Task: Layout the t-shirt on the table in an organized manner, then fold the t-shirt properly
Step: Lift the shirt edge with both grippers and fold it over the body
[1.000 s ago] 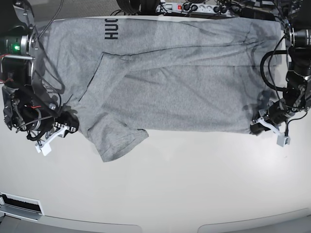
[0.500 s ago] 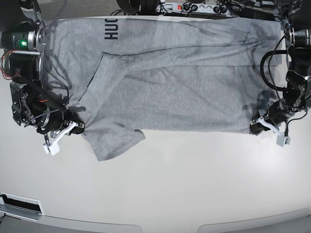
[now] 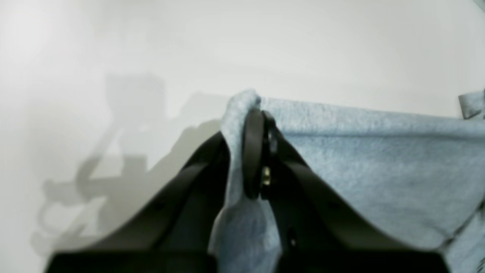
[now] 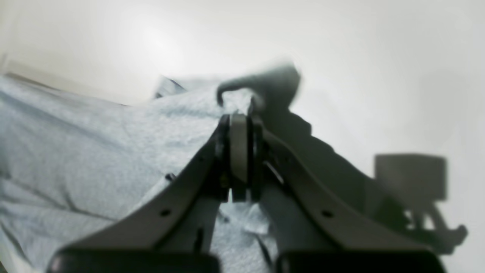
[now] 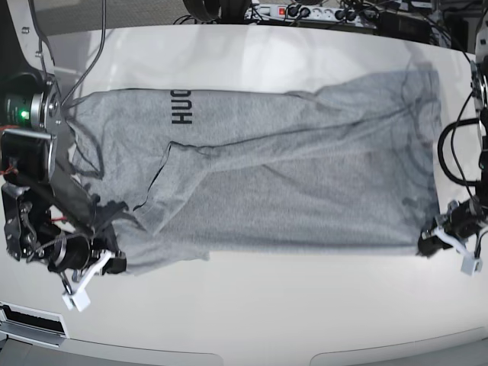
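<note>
The heather-grey t-shirt [image 5: 290, 183] lies spread across the white table [image 5: 252, 320], with black lettering [image 5: 181, 107] near its far left. My left gripper [image 5: 433, 239], on the base view's right, is shut on the shirt's near right corner. The left wrist view shows its jaws [image 3: 253, 115] pinching a fold of grey cloth [image 3: 379, 159]. My right gripper [image 5: 114, 268], on the base view's left, is shut on the shirt's near left edge. The right wrist view shows its jaws [image 4: 239, 119] closed on the cloth [image 4: 94, 144].
A power strip [image 5: 305, 11] and cables lie along the table's far edge. The arms' bases and cables stand at the left [image 5: 30, 114] and right [image 5: 476, 152] table edges. A dark slot [image 5: 30, 320] sits at the near left corner.
Both grippers have moved toward the table's near edge, dragging the shirt with them. The loose sleeve at the near left has been pulled flatter, and bare table now shows behind the shirt.
</note>
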You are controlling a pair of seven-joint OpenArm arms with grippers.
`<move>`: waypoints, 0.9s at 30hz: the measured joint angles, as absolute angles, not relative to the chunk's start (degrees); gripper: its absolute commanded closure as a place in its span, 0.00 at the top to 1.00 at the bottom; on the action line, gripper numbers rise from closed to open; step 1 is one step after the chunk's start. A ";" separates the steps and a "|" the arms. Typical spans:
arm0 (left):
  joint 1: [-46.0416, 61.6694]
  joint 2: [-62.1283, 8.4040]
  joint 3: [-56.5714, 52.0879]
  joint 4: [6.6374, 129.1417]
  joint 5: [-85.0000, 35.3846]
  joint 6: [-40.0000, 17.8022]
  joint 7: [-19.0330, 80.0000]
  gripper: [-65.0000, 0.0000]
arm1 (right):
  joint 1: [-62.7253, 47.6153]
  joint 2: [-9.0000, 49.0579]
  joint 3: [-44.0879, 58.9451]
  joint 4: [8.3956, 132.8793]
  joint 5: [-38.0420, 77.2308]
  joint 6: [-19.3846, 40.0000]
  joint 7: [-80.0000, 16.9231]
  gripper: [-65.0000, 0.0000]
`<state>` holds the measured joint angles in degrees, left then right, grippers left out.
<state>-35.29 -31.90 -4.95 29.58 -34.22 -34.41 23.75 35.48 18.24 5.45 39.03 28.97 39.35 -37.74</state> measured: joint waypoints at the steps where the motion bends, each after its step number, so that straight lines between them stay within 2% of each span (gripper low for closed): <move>1: -35.77 -31.77 -4.95 29.58 -34.15 -35.62 23.81 0.00 | 36.25 18.31 5.45 39.05 29.12 39.66 -38.79 0.00; 4: -35.81 -31.55 -4.93 29.58 -34.11 -39.66 24.08 0.00 | 37.06 18.55 5.45 39.11 30.79 39.66 -42.74 0.00; 14: -34.83 -32.86 -4.93 29.56 -43.18 -39.53 39.83 0.00 | 32.49 18.39 5.45 49.41 39.55 39.68 -59.33 0.00; 20: -32.69 -34.52 -4.82 29.58 -44.64 -39.51 40.95 0.00 | 24.34 19.11 5.37 59.22 39.46 39.68 -60.82 0.00; 27: -30.81 -36.21 6.96 29.65 -50.98 -39.51 42.28 0.00 | 17.98 21.58 5.34 73.25 39.72 38.22 -60.90 0.00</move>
<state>-30.81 -36.21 6.96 29.65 -50.98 -39.51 42.28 17.98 21.58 5.34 73.25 39.72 38.22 -60.90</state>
